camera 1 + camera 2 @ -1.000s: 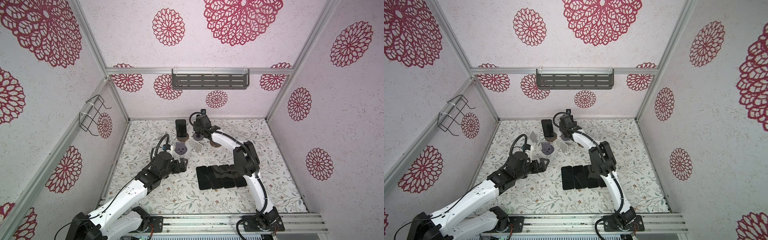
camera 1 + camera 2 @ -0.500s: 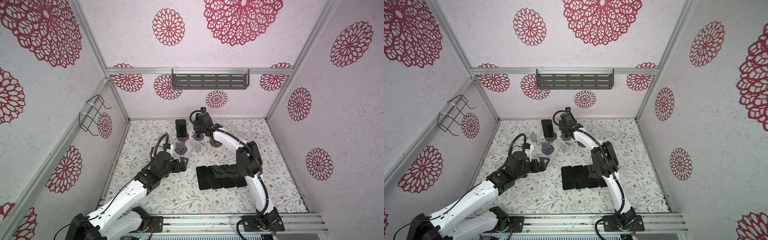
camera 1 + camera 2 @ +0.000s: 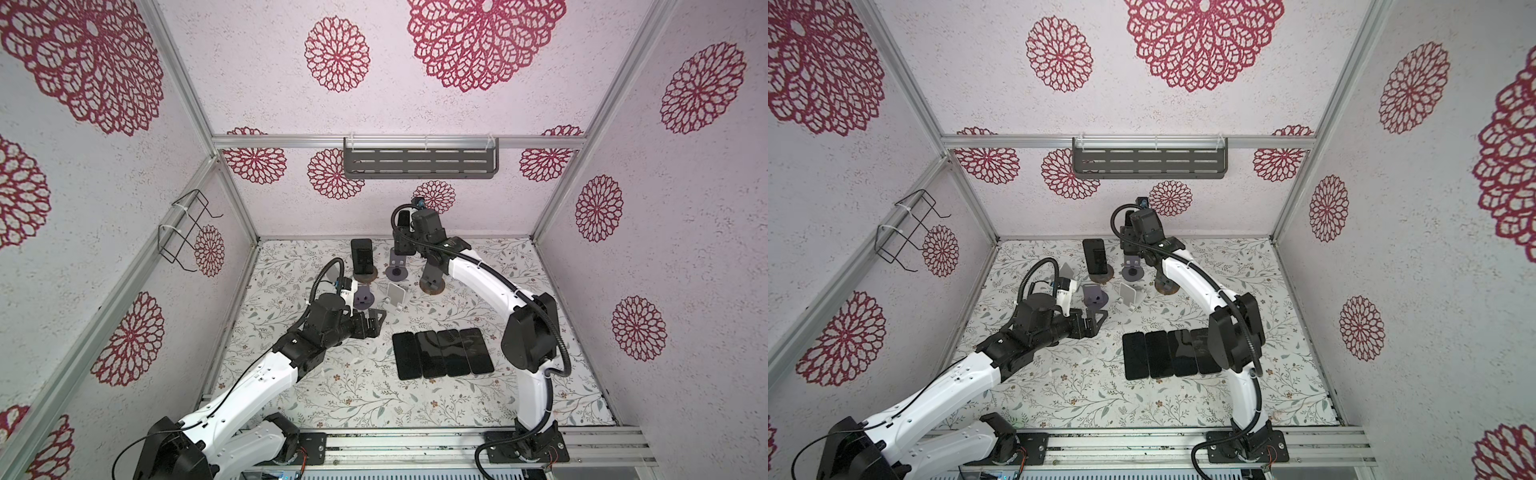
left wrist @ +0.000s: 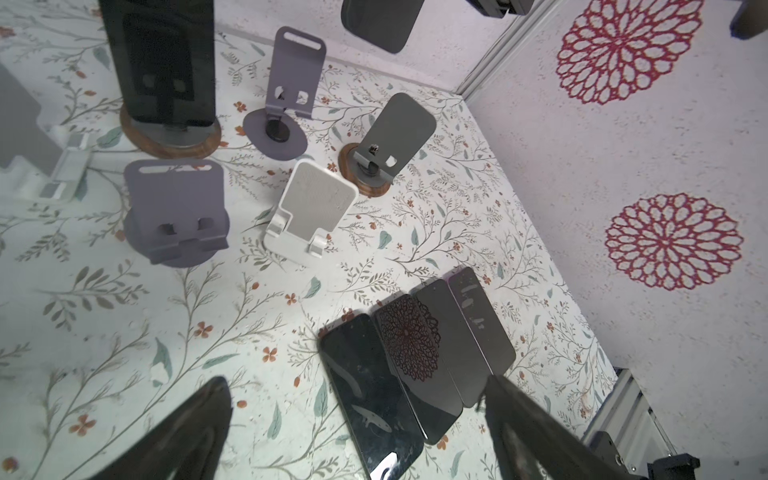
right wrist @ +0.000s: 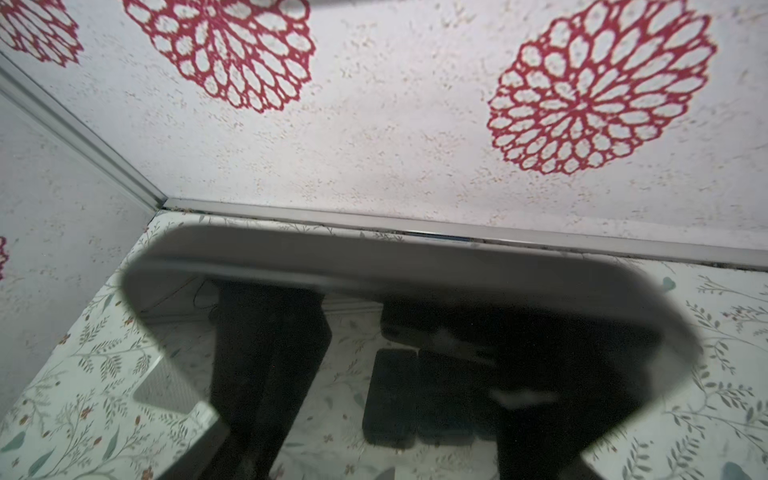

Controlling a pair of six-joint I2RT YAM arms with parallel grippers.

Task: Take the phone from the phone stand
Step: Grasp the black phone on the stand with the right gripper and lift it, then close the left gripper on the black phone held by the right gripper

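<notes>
The right gripper (image 3: 402,248) grasps the phone (image 4: 378,25) and holds it in the air over the back of the table (image 3: 365,395), clear of every stand. The left wrist view shows only the phone's lower part, the rest cut off by the frame edge. It hangs above the tall purple stand (image 4: 297,70) and the grey stand (image 4: 399,129), both bare. In the right wrist view the phone (image 5: 415,266) fills much of the frame, blurred, and the fingers merge with its dark glass, so where exactly they touch it is hard to make out. In both top views the wrist hides the phone only in part.

A second phone (image 3: 361,254) stands upright on the wood-based stand (image 3: 365,275), just beside the tall purple stand.

The left gripper (image 3: 379,323) hovers with its jaws spread wide and nothing between them. It is near the low purple stand (image 3: 363,300) and the white stand (image 3: 395,297) and touches neither.

A row of four phones (image 3: 442,353) lies flat, edge to edge. In a top view the right arm (image 3: 1235,332) covers the row's right end.
</notes>
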